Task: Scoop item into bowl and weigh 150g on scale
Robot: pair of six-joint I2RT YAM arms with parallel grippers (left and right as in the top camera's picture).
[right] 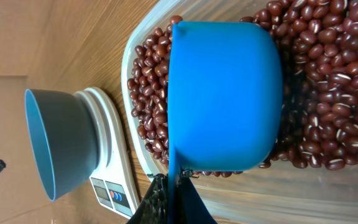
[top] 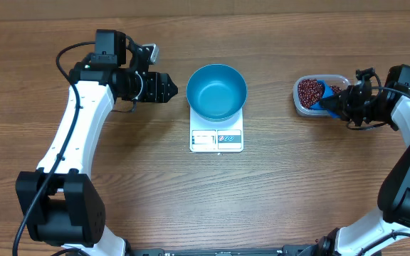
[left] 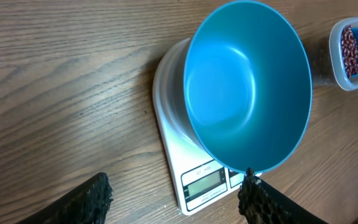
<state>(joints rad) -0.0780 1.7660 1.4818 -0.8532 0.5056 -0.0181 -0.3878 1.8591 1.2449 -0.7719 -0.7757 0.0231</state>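
The left arm [top: 84,117] points steeply down, jaws wide and empty just left of the bowl [top: 217,91] on the scale [top: 216,140] at centre, while the right arm [top: 406,107] reaches in from the right, jaws clamped on the scoop [top: 329,102] among the beans [top: 309,90] in the tub [top: 299,107]

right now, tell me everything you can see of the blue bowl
The bowl is round, deep and blue, smooth and slightly glossy like plastic, with walls flaring to a wide rim. It is empty. It sits upright on the white scale, its rim overhanging the platform but leaving the display strip uncovered. Only the scale touches it.
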